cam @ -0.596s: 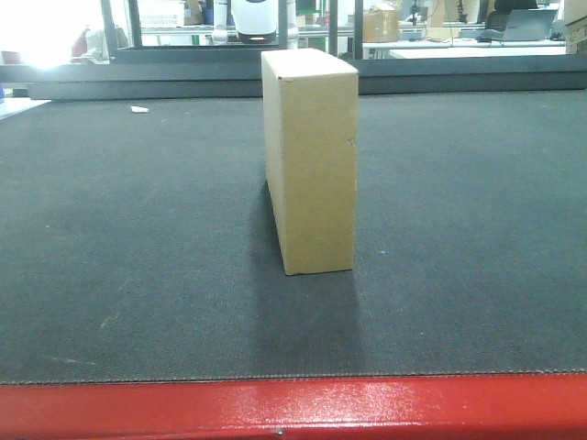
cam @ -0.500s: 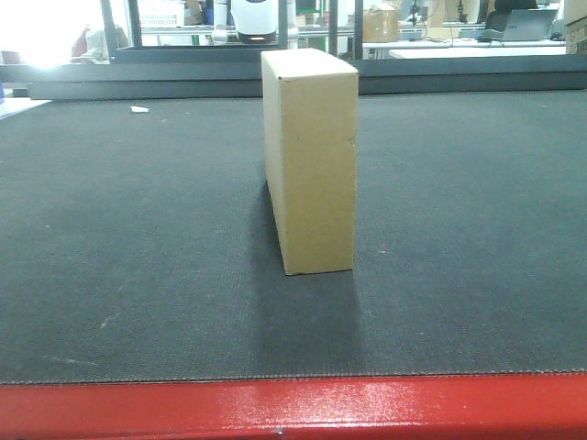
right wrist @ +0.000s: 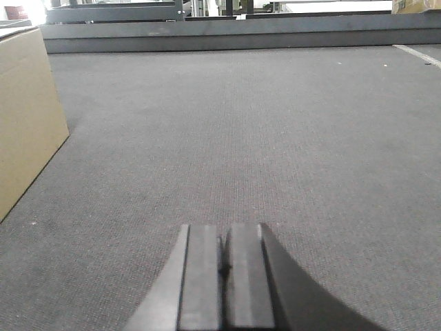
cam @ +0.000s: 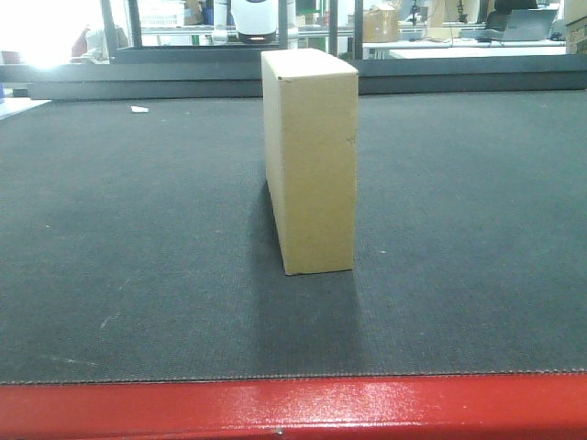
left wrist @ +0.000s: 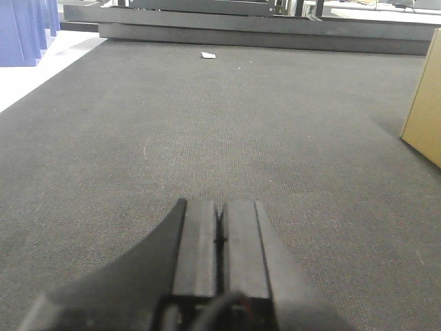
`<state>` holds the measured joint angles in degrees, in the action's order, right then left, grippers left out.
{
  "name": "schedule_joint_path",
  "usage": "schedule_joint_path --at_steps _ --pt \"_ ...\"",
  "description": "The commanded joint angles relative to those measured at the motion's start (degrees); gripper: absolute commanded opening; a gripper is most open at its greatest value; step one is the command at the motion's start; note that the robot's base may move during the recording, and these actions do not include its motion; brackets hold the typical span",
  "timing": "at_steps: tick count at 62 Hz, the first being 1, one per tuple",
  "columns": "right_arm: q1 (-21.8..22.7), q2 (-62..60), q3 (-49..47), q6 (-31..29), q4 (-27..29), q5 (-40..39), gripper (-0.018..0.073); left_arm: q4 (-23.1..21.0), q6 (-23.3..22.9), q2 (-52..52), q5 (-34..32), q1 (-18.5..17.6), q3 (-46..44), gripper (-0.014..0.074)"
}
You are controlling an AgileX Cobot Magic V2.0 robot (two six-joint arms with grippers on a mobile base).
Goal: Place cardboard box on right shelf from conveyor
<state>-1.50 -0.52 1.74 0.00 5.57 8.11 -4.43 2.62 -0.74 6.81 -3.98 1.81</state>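
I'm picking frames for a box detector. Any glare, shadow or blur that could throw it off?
Exterior front view: the background at top left is blown out white; the cardboard box casts a dark shadow toward the camera on the conveyor, whose red frame shows glare. Left wrist view: the left gripper is soft, near the lens. Right wrist view: evenly lit, right gripper likewise soft.

Look at the long dark bar [cam: 183,81] that runs across the back: just in front of it, toward its left end, you can see a tiny white scrap [cam: 139,109] lying flat. Behind the bar you can see a white machine [cam: 255,18] near the middle, a brown carton [cam: 381,23] to the right of that, and what looks like a laptop [cam: 525,22] on a white table [cam: 459,52] far right. Past the bar's left end, the left wrist view shows you blue bins [left wrist: 21,31].
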Motion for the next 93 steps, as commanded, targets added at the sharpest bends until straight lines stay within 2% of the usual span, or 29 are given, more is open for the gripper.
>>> schedule_joint_path --at_steps 1,30,40,50,56,65,67,71,80,93 --pt "0.0 -1.1 -0.3 0.0 0.1 -5.0 0.006 -0.3 0.0 -0.8 -4.9 -0.3 0.5 -0.0116" --pt "0.0 -1.0 -2.3 0.0 -1.0 -6.5 0.006 -0.3 0.0 -0.8 -4.9 -0.3 0.5 -0.0116" --pt "0.0 1.9 -9.8 0.3 -1.0 -4.2 0.006 -0.3 0.0 -0.8 -4.9 -0.3 0.5 -0.0116" --pt "0.0 12.5 -21.2 0.3 -1.0 0.9 0.0066 -0.3 0.0 -0.8 -4.9 -0.3 0.5 -0.0116" --pt "-0.2 20.1 -26.9 0.3 -1.0 1.3 0.0163 -0.3 0.0 -0.8 -4.9 -0.3 0.5 -0.0116" --pt "-0.3 31.3 -34.3 0.0 -1.0 1.5 0.0489 -0.3 0.0 -0.8 -4.9 -0.3 0.5 -0.0116" --pt "-1.0 34.8 -36.7 0.0 -1.0 1.8 0.0564 -0.3 0.0 -0.8 -4.9 -0.3 0.5 -0.0116" --pt "-3.1 39.3 -40.3 0.0 -1.0 2.1 0.0641 -0.3 0.0 -0.8 -4.9 -0.3 0.5 -0.0116" --pt "-9.6 50.3 -51.4 0.0 -1.2 4.7 0.0632 -0.3 0.0 -0.8 -4.9 -0.3 0.5 -0.0116" --pt "-21.5 67.8 -71.9 0.4 -1.2 16.0 0.0631 -0.3 0.0 -0.8 -4.9 -0.3 0.5 -0.0116"
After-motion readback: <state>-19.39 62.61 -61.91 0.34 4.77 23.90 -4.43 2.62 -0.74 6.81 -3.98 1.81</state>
